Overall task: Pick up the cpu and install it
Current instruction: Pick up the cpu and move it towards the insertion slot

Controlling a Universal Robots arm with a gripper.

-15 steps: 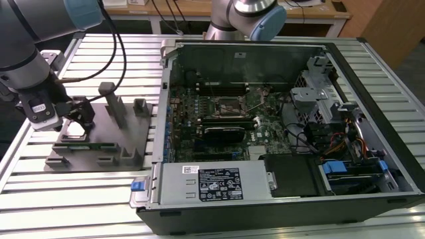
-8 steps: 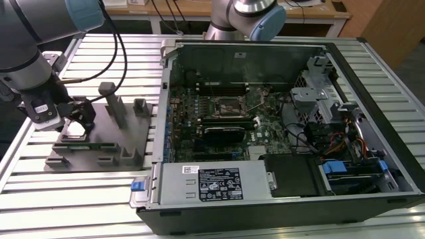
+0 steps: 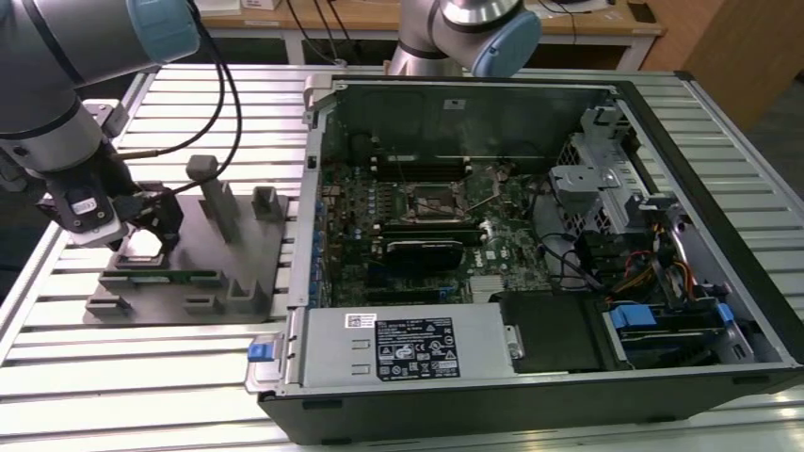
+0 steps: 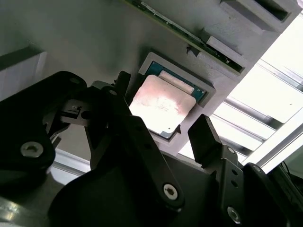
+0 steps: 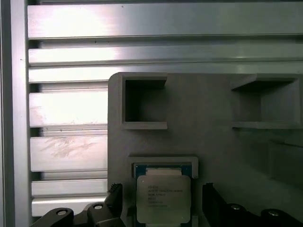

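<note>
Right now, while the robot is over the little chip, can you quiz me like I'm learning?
1. Where does the cpu lie? A: in a recess of the grey fixture; B: in the motherboard socket; C: on the bare table.
2. True or false: the pincer is shut on the cpu.
3. Fill in: the computer case lies on the exterior view's ____ of the fixture.
Key: 1 A. 2 false, it is open around the cpu. 3 right.

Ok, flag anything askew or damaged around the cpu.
Nothing stands out. In the first wrist view the cpu lies flat and square in its recess on the grey fixture, and the gripper hangs open with a finger on either side.
</note>
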